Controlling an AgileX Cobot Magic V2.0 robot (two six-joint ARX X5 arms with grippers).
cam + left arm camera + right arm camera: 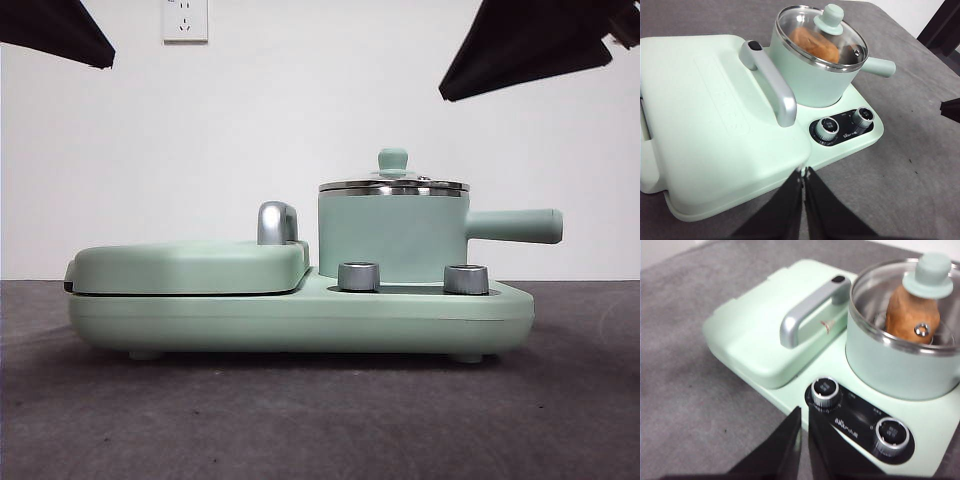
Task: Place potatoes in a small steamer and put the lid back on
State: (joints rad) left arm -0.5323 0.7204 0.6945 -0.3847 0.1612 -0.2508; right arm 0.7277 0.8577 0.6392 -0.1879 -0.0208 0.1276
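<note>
The mint-green small steamer (392, 236) stands on its base unit, side handle (515, 226) pointing right. The glass lid (821, 36) with its mint knob (392, 160) sits on the steel rim. Through the glass I see the orange-brown potato (812, 44) inside the pot, also visible in the right wrist view as the potato (910, 315). My left gripper (804, 172) is shut, hovering above the grill cover's near edge, holding nothing. My right gripper (804, 412) is shut and empty, above the control knobs. Both arms show only as dark tips at the front view's top corners.
The flat mint-green grill cover (190, 265) with a chrome handle (772, 82) takes the left half of the base unit. Two steel knobs (358, 276) (466, 279) sit on the base's front. Dark grey table surface (320, 420) surrounds the appliance.
</note>
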